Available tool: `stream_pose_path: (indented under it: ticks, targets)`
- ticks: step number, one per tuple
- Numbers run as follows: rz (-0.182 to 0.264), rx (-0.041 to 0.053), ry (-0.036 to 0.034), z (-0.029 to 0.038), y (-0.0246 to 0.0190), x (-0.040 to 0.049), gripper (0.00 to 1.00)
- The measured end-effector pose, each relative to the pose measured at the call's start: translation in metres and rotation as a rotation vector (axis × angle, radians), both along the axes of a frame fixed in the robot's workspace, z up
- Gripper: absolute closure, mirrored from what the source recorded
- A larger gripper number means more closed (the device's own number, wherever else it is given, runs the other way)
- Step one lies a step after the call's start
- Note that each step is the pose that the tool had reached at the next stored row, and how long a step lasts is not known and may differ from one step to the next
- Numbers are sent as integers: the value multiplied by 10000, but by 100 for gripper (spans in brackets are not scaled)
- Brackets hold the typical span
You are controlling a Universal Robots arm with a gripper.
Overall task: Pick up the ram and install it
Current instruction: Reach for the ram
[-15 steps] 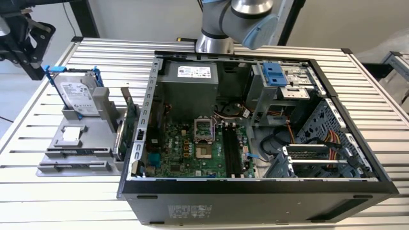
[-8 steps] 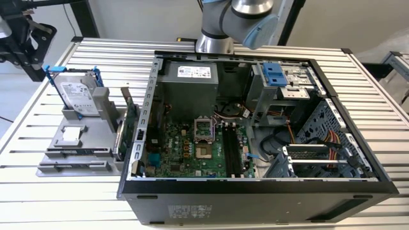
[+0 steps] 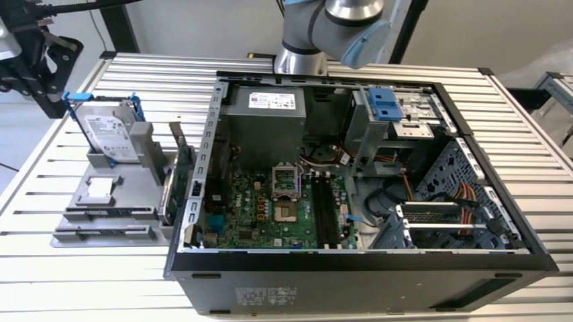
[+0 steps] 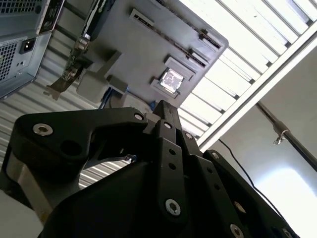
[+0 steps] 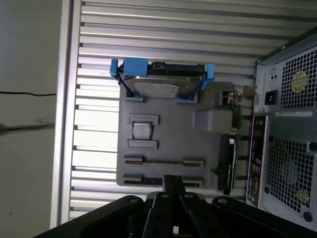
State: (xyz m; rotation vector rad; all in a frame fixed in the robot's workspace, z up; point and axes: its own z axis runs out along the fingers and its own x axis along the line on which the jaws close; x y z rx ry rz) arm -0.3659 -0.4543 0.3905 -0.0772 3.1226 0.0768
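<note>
Green-blue ram [image 3: 112, 213] is seen standing on its edge in a slot of the grey holder [image 3: 139, 199], towards the near end of it. The holder is placed on the slatted metal table [image 3: 528, 134], at the exterior view's left of the open computer case [image 3: 358, 282]. At the holder's far end a hard drive [image 3: 109, 134] is kept upright in a blue frame. The black gripper [image 5: 173, 181] is held high at the far left, well apart from the ram. Its fingers are brought together and nothing is gripped between them.
</note>
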Motion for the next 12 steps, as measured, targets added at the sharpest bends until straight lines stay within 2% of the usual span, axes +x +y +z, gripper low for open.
stream_pose_path:
  ticks: [12]
  targets:
    - [67,-1,2,-4,-39,42,100]
